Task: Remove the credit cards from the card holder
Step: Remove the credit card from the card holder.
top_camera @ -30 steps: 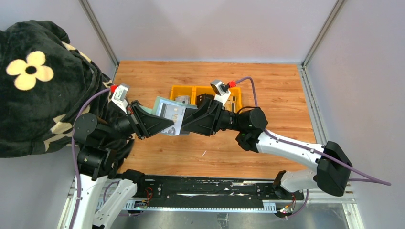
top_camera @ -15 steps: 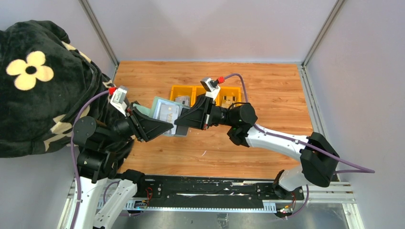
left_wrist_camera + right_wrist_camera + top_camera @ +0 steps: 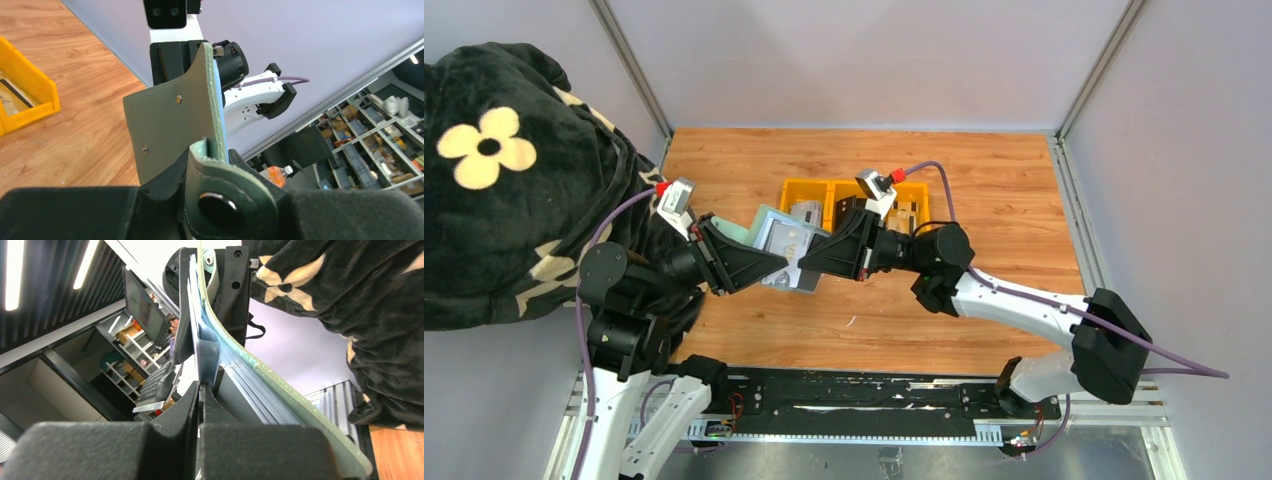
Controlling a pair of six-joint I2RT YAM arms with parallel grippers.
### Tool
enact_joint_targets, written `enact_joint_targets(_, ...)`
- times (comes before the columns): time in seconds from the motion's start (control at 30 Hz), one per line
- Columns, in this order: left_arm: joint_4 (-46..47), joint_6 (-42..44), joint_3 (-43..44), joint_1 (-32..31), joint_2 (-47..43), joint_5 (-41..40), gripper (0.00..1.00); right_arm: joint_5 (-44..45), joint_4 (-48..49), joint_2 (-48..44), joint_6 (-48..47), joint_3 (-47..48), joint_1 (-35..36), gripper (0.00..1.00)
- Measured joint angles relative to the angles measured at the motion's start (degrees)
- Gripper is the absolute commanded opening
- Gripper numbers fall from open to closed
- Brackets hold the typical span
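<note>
Card holder (image 3: 762, 218) is held open in the air above the tabletop (image 3: 1004, 200), between the two claws, just in front of the yellow tray (image 3: 806, 187).

Left claw (image 3: 774, 264): clamped on the holder's sage-green cover beside the snap tab (image 3: 227, 200).

Right claw (image 3: 810, 262): jaws pressed fully together, tips at the edge of the pale inner leaves. Whether a card is pinched cannot be told.

A silver-grey credit card (image 3: 792, 246) with print is seen against the holder's inside face.
</note>
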Motion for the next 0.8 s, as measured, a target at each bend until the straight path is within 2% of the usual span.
enact_joint_targets(0.2, 0.5, -1.51, 0.87, 0.0, 1.22, -0.11, 0.24, 2.54, -1.95, -2.75, -2.6, -2.27, 0.04, 0.0)
enact_joint_targets(0.8, -0.85, -0.72, 1.53, 0.0, 1.84, -0.72, 0.12, 7.45, 1.16, -3.34, -3.58, -5.27, 1.81, 0.0)
